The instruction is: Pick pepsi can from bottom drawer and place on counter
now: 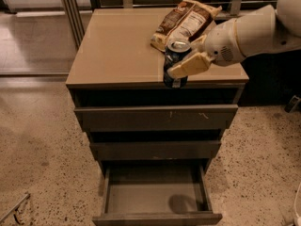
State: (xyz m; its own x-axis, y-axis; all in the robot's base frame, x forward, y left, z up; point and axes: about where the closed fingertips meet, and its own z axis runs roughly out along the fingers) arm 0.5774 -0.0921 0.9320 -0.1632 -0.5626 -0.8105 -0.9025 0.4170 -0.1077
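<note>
My gripper (184, 60) is shut on the pepsi can (173, 55), a dark blue can with a silver top. It holds the can upright above the front edge of the tan counter (117, 46), right of the middle. One cream finger (189, 65) crosses the can's front. The bottom drawer (155, 192) stands pulled open below, its grey inside bare with a round shadow on it. The white arm comes in from the upper right.
A brown snack bag (186, 20) lies at the back right of the counter, just behind the can. The two upper drawers (155, 119) are shut. Speckled floor surrounds the cabinet. A metal post (70, 8) stands at the back left.
</note>
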